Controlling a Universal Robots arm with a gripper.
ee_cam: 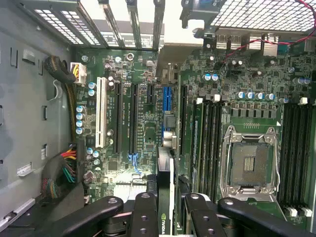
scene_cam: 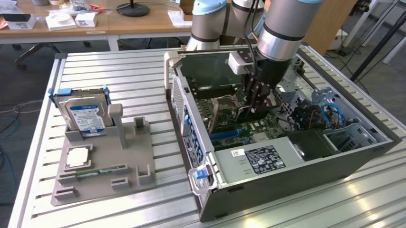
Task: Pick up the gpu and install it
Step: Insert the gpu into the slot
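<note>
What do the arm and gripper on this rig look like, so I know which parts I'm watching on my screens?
The arm is built of round silver-grey tubes with pale blue joint caps. A small white box sits at the wrist, and black cables run alongside the tubes. The gripper is black, with jointed link fingers dotted with round pivot pins.
</note>
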